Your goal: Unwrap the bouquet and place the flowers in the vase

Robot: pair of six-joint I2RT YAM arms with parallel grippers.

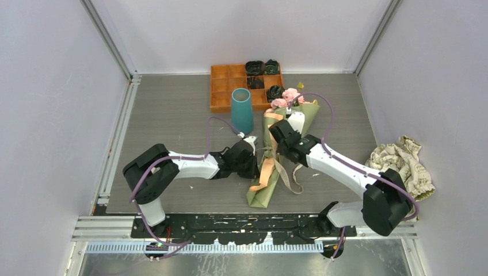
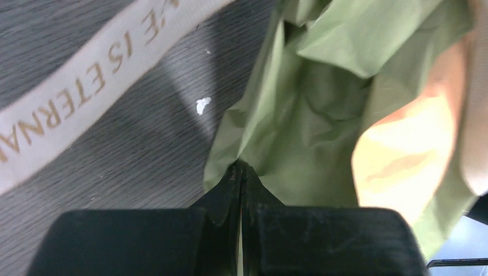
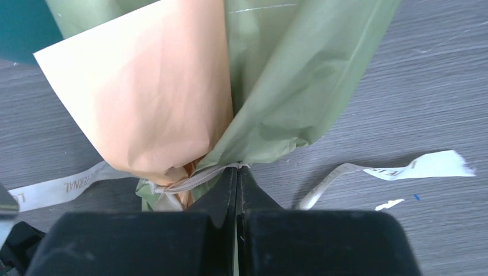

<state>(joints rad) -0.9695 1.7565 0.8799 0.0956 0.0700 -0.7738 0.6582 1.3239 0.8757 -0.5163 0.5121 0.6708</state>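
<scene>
Pinched shut on the olive-green paper point(image 2: 299, 115) of the bouquet point(image 1: 263, 183), the left gripper point(image 2: 240, 169) is judged to be anchoring the wrap. At the bouquet's tied waist, the right gripper point(image 3: 237, 169) is clamped shut on the cream ribbon point(image 3: 184, 183), seemingly so the tie can be pulled loose.

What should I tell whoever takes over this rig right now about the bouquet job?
Left gripper: shut, pinching the bouquet's green paper.
Right gripper: shut on the ribbon where it circles the wrap.
The bouquet lies on the table, with the flowers wrapped at its far end. The vase stands upright beside it, with no flowers in it.
Done: only these two grips.
To do: free the ribbon, open the paper, put the flowers in the vase.
</scene>
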